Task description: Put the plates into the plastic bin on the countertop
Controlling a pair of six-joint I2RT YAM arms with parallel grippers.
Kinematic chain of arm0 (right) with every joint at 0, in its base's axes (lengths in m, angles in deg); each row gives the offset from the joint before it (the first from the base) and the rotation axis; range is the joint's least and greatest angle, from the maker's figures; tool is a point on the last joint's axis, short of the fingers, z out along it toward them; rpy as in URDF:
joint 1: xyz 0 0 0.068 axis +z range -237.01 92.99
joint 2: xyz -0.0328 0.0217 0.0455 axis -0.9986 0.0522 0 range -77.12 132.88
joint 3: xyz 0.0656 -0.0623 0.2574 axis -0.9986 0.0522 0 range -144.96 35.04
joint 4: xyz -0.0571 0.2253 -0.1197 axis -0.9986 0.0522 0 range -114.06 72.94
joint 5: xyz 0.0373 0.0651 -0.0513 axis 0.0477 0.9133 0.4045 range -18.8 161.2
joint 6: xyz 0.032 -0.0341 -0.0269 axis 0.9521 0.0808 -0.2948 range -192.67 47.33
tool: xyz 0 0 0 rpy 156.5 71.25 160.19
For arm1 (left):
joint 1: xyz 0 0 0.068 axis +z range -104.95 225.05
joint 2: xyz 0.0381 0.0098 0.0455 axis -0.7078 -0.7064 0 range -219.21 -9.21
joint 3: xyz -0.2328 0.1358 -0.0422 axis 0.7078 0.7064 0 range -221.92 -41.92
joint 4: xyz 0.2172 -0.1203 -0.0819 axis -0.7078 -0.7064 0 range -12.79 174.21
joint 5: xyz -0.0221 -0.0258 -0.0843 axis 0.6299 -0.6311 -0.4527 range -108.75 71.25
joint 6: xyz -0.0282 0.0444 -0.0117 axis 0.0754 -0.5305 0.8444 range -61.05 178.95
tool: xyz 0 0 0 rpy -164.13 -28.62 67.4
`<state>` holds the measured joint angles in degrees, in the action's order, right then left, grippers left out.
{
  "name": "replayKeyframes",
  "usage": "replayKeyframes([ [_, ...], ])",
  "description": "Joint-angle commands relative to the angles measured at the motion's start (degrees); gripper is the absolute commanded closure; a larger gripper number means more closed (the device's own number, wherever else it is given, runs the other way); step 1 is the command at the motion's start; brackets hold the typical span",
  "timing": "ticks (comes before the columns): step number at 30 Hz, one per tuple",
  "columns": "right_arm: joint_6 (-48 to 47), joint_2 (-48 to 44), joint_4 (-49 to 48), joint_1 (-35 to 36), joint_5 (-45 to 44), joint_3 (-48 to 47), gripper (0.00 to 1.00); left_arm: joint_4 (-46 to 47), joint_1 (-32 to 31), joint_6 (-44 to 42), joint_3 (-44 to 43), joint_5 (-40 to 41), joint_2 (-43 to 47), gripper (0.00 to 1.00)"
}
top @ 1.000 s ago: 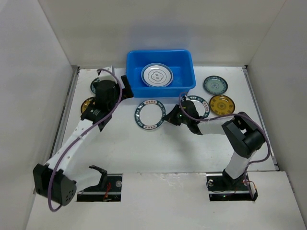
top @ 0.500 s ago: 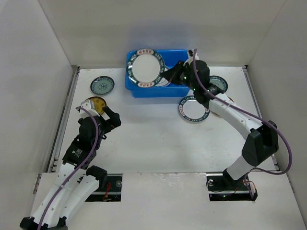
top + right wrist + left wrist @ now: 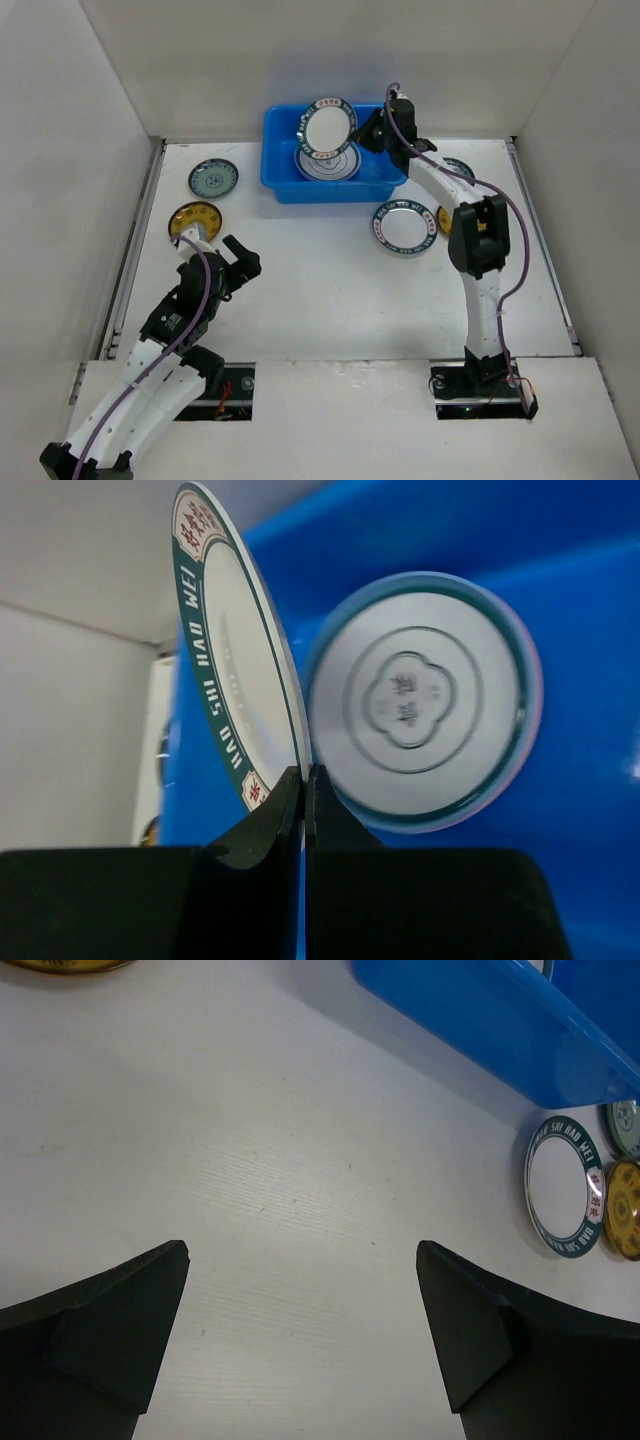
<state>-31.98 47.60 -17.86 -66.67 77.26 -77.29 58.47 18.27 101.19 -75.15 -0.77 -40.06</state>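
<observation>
Along the left edge of the countertop (image 3: 320,300) you had the small teal-green plate (image 3: 213,179) lying flat toward the far corner. The small yellow-brown plate (image 3: 196,218) sat just nearer on that same edge. Your left gripper (image 3: 302,1250) hung low over bare surface on the near side of the yellow-brown one, jaws spread wide with nothing between them.

The blue bin (image 3: 275,182) sat at the middle of the far edge, with one pale plate (image 3: 415,700) lying flat on its bottom. Your right gripper (image 3: 305,772) was pinched tight on the rim of a lettered-rim plate (image 3: 240,680), holding it up on edge over the inside of the bin. As far as I could tell it wasn't touching the one below.

A second dark-rimmed plate (image 3: 404,227) lay flat just off the bin's near right corner. Toward the right edge, a teal plate (image 3: 627,1125) and a yellow plate (image 3: 623,1210) were mostly hidden by your right arm (image 3: 480,230).
</observation>
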Motion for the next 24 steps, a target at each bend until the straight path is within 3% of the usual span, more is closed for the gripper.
replayKeyframes([
  [1,-0.87,4.37,1.18,-1.22,0.53,-8.59,1.0,3.23,-0.94,2.67,1.41,-0.14,-1.14,0.0],
  [9,-2.54,14.4,8.47,-1.84,0.61,-19.93,0.89,7.27,-0.33,2.41,2.21,-1.8,-5.0,0.0],
  [14,-4.03,16.51,10.24,-1.84,0.61,-20.82,0.61,9.82,1.34,2.06,2.47,-4.0,-7.29,0.0],
  [18,-5.18,14.59,9.98,-1.66,0.53,-20.12,0.31,11.06,2.83,1.8,2.47,-5.5,-8.17,0.0],
  [24,-5.53,6.07,4.63,-1.57,0.26,-16.52,0.15,12.81,3.89,0.74,2.03,-7.78,-10.45,0.0],
])
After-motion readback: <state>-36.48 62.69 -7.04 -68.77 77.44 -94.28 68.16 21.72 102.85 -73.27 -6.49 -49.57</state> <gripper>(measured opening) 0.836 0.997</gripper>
